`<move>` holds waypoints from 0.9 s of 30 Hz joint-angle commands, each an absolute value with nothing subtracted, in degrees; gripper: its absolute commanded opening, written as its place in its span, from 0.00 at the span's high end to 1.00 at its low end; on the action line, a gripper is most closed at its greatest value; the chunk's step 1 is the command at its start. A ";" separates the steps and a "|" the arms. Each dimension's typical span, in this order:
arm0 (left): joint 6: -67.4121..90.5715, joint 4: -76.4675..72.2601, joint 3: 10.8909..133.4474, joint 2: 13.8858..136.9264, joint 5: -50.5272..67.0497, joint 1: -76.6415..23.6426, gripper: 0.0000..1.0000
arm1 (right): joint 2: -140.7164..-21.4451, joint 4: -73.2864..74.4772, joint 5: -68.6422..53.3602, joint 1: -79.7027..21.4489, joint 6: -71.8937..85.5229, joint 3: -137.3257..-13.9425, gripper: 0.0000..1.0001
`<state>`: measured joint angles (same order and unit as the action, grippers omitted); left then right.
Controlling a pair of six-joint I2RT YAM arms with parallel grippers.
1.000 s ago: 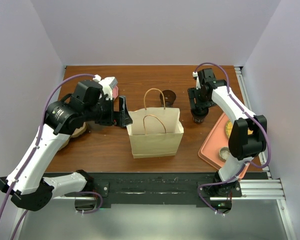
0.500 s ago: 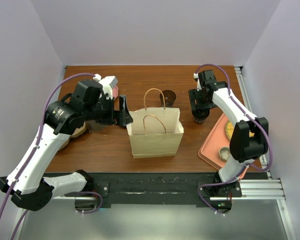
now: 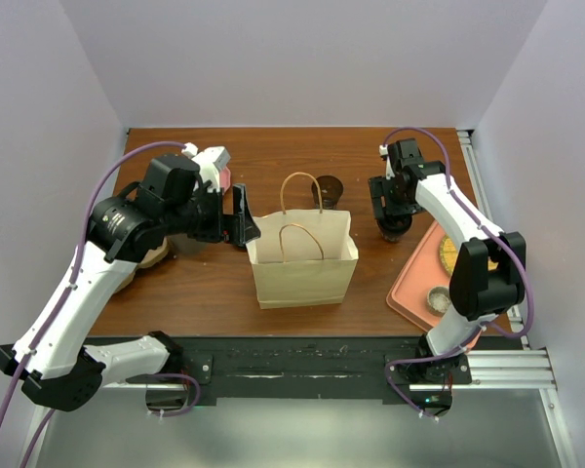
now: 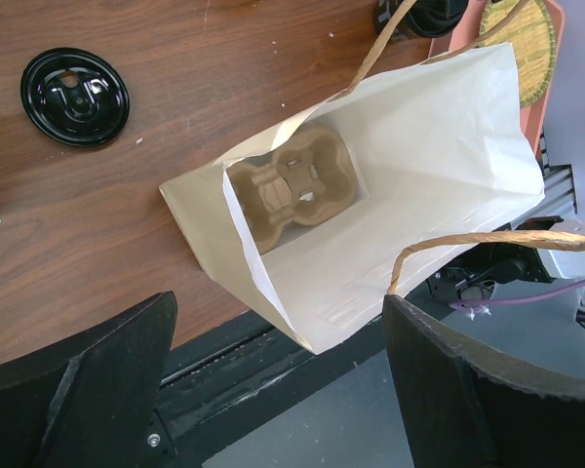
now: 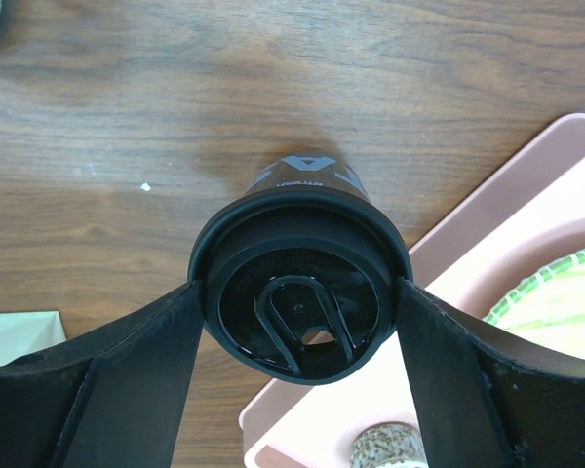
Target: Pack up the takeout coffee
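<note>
From above, I see the bag point(image 3: 302, 258) standing open in the middle of the surface point(image 3: 195, 292). My left hand point(image 3: 242, 219) is at the bag's far left corner. My right hand point(image 3: 391, 216) is down over the coffee point(image 3: 391, 230), which stands upright between the bag and the tray point(image 3: 409, 292). I read this as the pickup step, since the coffee is not yet in the bag.

Through the left wrist, the left hand point(image 4: 279, 302) is spread wide and holds nothing. It looks down into the bag's mouth, where a carrier point(image 4: 292, 185) lies at the bottom.

Through the right wrist, the coffee point(image 5: 300, 302) sits squarely between my fingers point(image 5: 127, 370). One finger is at each side of the lid's rim, touching or nearly so, and I cannot tell whether they are clenched on it. Next I'd want a firm squeeze, a straight lift, then a carry left over the bag's mouth.
</note>
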<state>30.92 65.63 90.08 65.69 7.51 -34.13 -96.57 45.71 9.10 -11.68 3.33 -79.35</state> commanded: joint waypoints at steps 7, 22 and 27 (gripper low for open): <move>31.20 64.60 90.62 65.21 8.79 -33.75 0.09 | -94.22 46.06 12.30 -11.69 3.25 -78.84 0.15; 31.64 65.04 90.44 64.34 9.14 -33.84 0.10 | -93.08 45.70 13.71 -11.78 2.90 -79.19 0.18; 31.55 64.95 90.53 64.42 9.32 -33.75 0.10 | -93.43 45.44 14.24 -11.69 2.99 -78.22 0.22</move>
